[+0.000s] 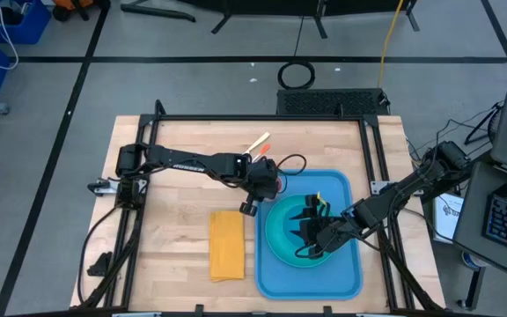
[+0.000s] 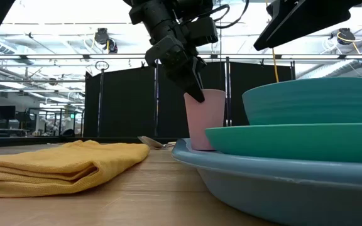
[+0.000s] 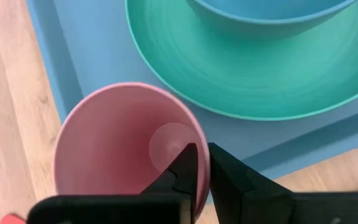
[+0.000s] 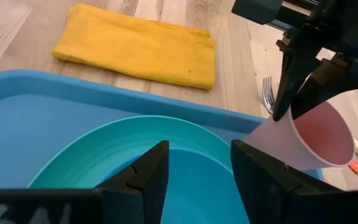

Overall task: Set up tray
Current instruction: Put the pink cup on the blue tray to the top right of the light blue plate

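The left gripper (image 3: 202, 165) has its fingers straddling the rim of a pink cup (image 3: 114, 140), one inside, one outside, narrowly apart around the wall; whether they press it I cannot tell. The cup stands on the tray (image 1: 337, 275) at its far-left corner. The right gripper (image 4: 199, 169) hovers over a teal bowl (image 2: 313, 100), fingers spread. The bowl sits on a turquoise plate (image 1: 278, 233) in the tray, at the counter's (image 1: 174, 246) near-right. A yellow napkin (image 1: 226, 245) lies beside the tray. The writing "TROSSEN" is legible on the left arm.

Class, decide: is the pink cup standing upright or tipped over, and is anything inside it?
Upright and empty: the pink cup stands mouth-up on the tray, its bare bottom visible.
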Controlling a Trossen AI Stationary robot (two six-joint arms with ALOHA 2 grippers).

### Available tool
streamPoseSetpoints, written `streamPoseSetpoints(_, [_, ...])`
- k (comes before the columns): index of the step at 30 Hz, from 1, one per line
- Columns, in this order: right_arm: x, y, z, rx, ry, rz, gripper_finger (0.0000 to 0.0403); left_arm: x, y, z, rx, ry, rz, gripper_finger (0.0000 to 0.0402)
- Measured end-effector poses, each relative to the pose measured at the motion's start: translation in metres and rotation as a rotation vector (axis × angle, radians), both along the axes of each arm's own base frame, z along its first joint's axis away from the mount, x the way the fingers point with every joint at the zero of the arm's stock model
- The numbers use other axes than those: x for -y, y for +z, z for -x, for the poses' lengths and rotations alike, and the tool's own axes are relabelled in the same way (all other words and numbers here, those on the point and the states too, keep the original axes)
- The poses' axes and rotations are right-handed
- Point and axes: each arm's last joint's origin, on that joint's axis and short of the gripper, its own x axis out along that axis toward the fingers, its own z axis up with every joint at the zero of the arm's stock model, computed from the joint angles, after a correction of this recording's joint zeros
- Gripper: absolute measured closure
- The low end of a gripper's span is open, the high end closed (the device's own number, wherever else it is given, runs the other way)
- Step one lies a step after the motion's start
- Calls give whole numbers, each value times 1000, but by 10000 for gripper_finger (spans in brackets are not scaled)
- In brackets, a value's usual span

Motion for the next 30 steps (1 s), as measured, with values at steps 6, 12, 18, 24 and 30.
streamPoseSetpoints(6, [0, 0, 0, 0, -1, -1, 238, 2, 0, 0, 3, 2, 0, 355])
streamPoseSetpoints(12, [0, 0, 0, 0, -1, -2, 238, 1, 0, -1, 7, 32, -13, 355])
streamPoseSetpoints(18, [0, 0, 0, 0, -1, -3, 238, 1, 4, 0, 19, 51, -22, 355])
streamPoseSetpoints(24, [0, 0, 0, 0, -1, -3, 238, 1, 4, 0, 13, 71, -11, 354])
streamPoseSetpoints(30, [0, 0, 0, 0, -1, -3, 238, 1, 4, 0, 14, 71, -11, 354])
